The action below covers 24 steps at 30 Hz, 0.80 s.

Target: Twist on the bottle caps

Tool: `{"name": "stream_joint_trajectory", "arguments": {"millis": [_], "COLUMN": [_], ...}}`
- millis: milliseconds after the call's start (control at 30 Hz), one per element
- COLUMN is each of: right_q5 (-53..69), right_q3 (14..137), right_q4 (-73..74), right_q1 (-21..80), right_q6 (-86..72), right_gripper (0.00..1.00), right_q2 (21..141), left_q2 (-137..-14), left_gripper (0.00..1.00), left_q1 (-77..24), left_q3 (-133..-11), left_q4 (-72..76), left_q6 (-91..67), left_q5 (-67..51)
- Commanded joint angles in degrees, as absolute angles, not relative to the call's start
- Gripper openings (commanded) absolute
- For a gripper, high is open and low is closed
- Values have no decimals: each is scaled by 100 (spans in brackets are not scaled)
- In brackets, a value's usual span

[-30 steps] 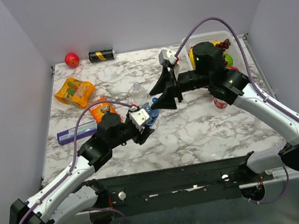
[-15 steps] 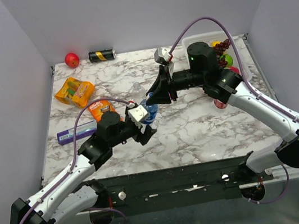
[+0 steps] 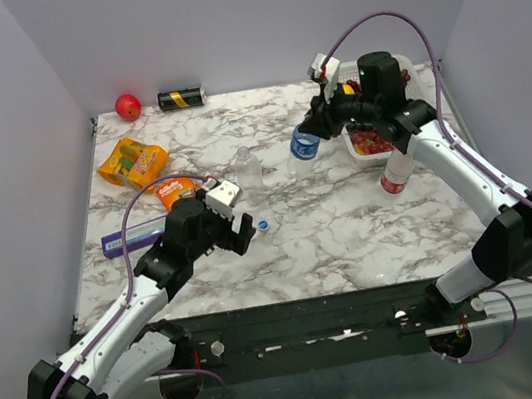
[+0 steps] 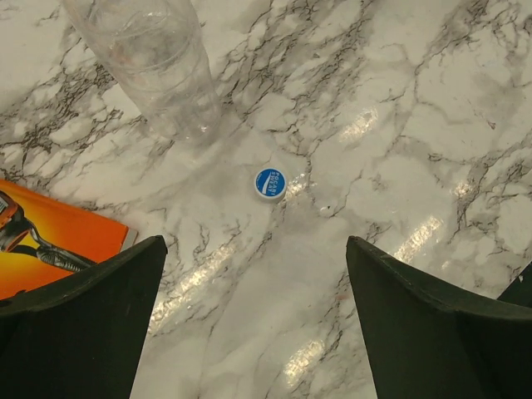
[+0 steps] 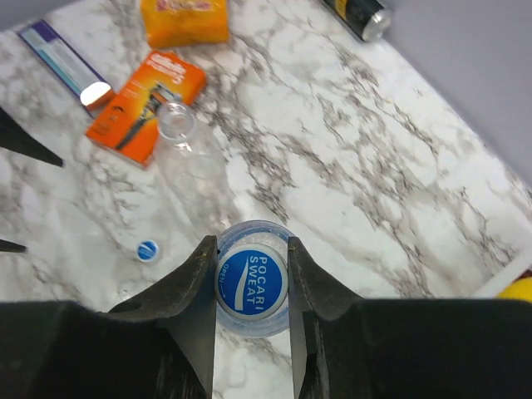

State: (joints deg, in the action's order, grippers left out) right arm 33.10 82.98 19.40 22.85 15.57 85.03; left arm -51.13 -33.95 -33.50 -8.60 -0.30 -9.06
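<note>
The left gripper (image 4: 255,249) has let go: its jaws stand wide apart and empty over bare marble, low in the left-wrist view. The right gripper (image 5: 252,245) is clenched on the fitted cap (image 5: 252,283) of the blue bottle (image 3: 304,145), one finger on each side of it, and holds the bottle at upper centre-right of the top view. Whether the bottle's base rests on the table cannot be told. Compared with the frame one second ago, only the right gripper has left the middle of the table, where the left held this bottle and the right worked at its top. The left arm has drawn back only a little to the left and the right arm has carried the bottle up and to the right. This reads as one cap seated and the bottle handed over for setting down; how tight the cap sits cannot be told. A loose cap (image 4: 269,183), blue, lies flat on the marble just ahead of the open left jaws, near the plain bottle (image 4: 158,58) but apart from it. That bottle stands with its neck uncapped, so it is probably the next pair to join. The red bottle (image 3: 394,177) stands at right beside the right arm; its top cannot be made out.
</note>
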Motion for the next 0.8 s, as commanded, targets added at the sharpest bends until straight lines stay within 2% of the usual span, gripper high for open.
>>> {"name": "stream_joint_trajectory", "arguments": {"millis": [0, 367, 767], "right_q5": [2760, 2452, 2408], "right_q3": [8253, 8235, 7928], "right_q4": [2057, 2074, 1907], "right_q1": [2154, 1697, 1644], "right_q6": [2135, 2004, 1819], "right_gripper": [0, 2, 17], "right_q2": [8815, 9439, 9554], "left_q2": [-4966, -5018, -5062], "left_gripper": [99, 99, 99], "left_q1": [-3287, -3199, -3155], "left_q3": [-3322, -3331, -3322], "left_q4": [-914, -914, -853], "left_q6": [-194, -97, -88], "left_q5": [-879, -940, -967]}}
